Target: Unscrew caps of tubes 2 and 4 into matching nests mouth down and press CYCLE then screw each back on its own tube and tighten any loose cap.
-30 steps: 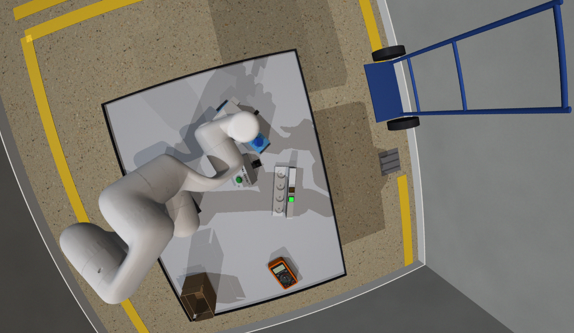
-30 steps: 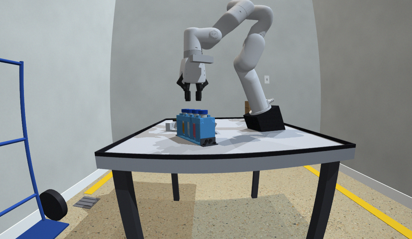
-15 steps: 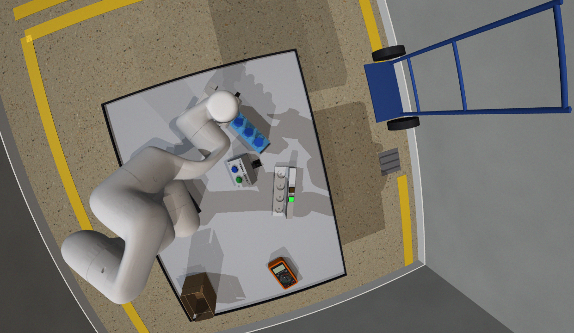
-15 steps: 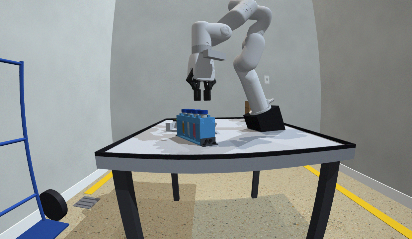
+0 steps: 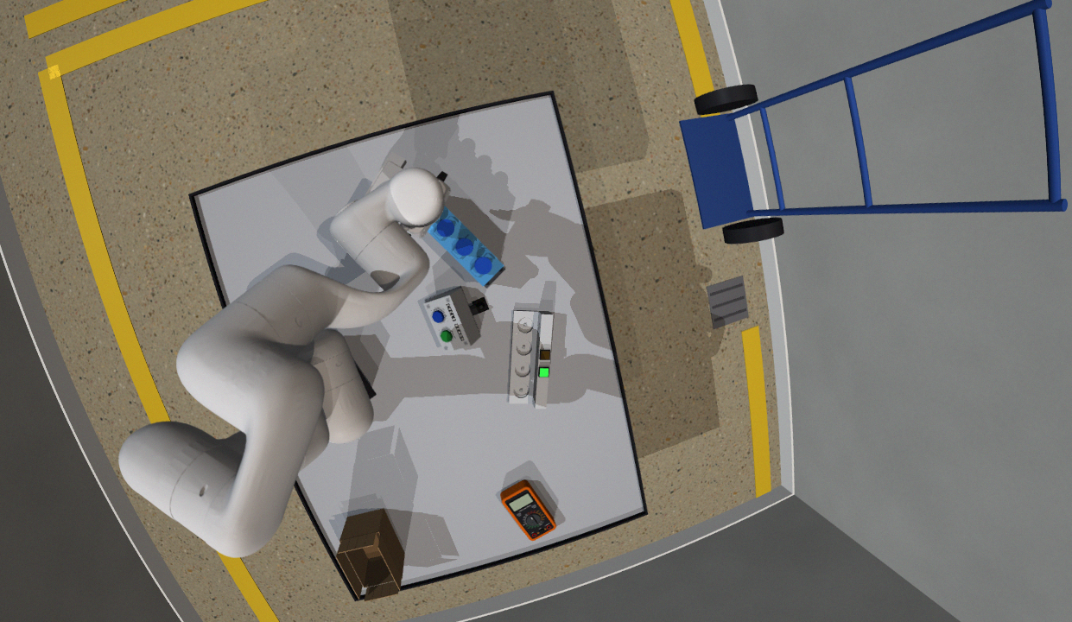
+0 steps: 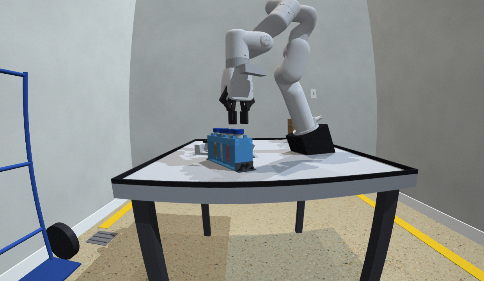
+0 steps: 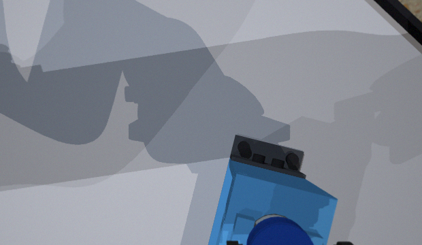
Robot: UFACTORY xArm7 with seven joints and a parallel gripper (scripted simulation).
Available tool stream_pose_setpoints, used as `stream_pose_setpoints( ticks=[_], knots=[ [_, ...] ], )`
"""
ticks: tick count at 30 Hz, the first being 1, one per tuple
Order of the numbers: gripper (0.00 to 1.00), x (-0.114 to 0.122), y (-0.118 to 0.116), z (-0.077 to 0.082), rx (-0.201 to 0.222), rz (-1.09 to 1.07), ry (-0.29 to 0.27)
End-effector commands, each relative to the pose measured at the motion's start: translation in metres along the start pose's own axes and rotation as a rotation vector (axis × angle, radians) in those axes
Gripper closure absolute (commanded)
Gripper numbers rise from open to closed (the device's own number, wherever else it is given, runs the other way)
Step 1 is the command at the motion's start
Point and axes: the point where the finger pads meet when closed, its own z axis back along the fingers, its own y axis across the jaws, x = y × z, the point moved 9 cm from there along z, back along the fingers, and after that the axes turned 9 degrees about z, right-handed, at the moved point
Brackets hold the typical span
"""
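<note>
The blue tube rack (image 5: 495, 272) (image 6: 233, 153) (image 7: 265, 194) stands on the table with all its tubes capped in dark blue. Three caps show from above: one cap (image 5: 445, 226), a second cap (image 5: 465, 245) and a third cap (image 5: 485, 266). The arm's wrist hides the fourth. My gripper (image 6: 238, 120) hangs a short way above the rack's end tube, partly open and empty. In the wrist view that tube's cap (image 7: 279, 233) sits at the bottom edge. The cap tray (image 5: 516, 398) has empty nests and its green lamp (image 5: 542, 371) is lit. The key housing (image 5: 461, 300) carries the blue key (image 5: 437, 315) and the green key (image 5: 446, 335).
An orange multimeter (image 5: 528, 508) lies near the table's front edge and a cardboard box (image 5: 371, 553) stands at a corner. A blue hand truck (image 5: 872, 155) (image 6: 23, 167) stands on the floor beside the table. The table's black rim (image 7: 401, 24) is close beyond the rack.
</note>
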Motion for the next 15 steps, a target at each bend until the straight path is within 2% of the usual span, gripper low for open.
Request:
stream_pose_setpoints(
  ticks=[1,3,15],
  knots=[
    [0.54,0.0,0.0023,-0.0125,0.004,0.0,-0.001],
    [0.54,0.0,0.0024,-0.018,0.004,0.0,-0.001],
    [0.54,0.0,0.0024,-0.018,0.004,0.0,-0.001]
  ],
)
